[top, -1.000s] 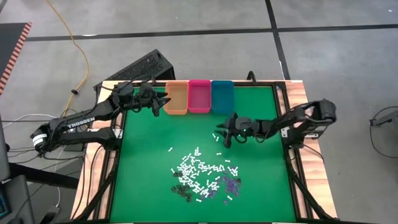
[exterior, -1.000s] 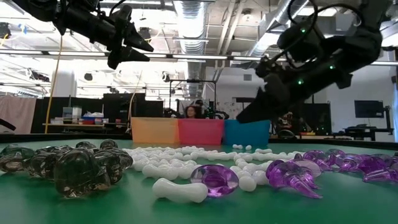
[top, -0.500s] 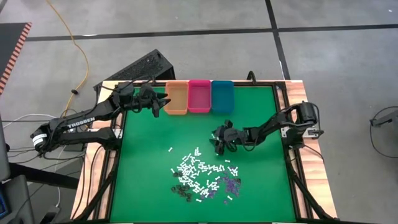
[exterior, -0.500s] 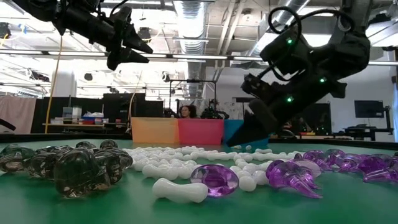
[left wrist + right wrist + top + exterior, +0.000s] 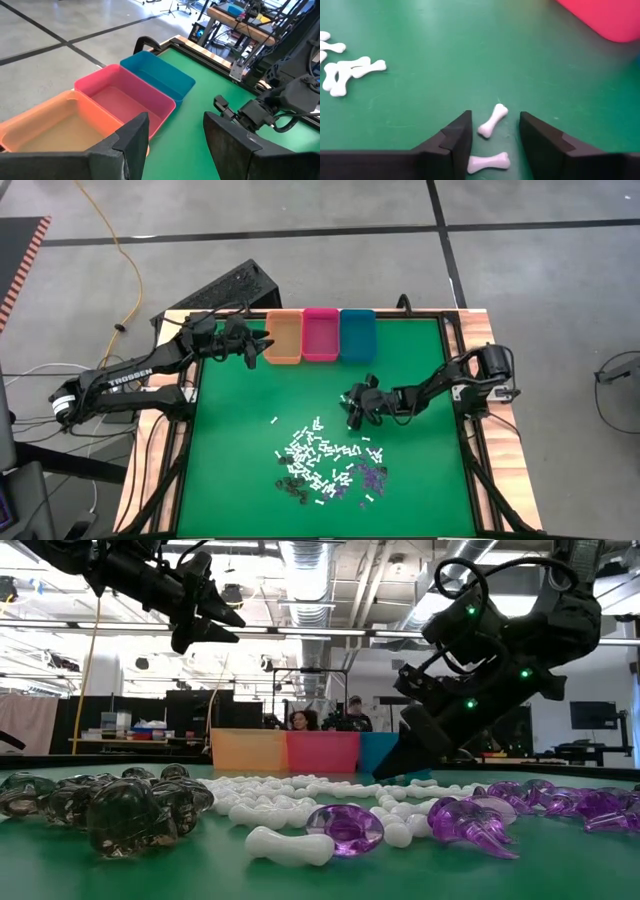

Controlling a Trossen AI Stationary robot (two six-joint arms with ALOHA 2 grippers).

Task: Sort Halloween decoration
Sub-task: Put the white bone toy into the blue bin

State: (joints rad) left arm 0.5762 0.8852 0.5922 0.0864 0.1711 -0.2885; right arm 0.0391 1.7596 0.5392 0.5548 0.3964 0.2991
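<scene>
One marking is legible. The word "TROSSEN" is printed in white capitals along the dark left arm (image 5: 125,377), seen in the high view at about 9 o'clock from the table's centre; the lettering runs along the arm's length. No other text, number, label or sign can be read on the table, the bins, the small pieces or the room beyond.

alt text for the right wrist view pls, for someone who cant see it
The right pincer, open, is low over the green table with two white bone pieces between its fingers. More white bones lie farther off, and a corner of the pink bin shows.
</scene>
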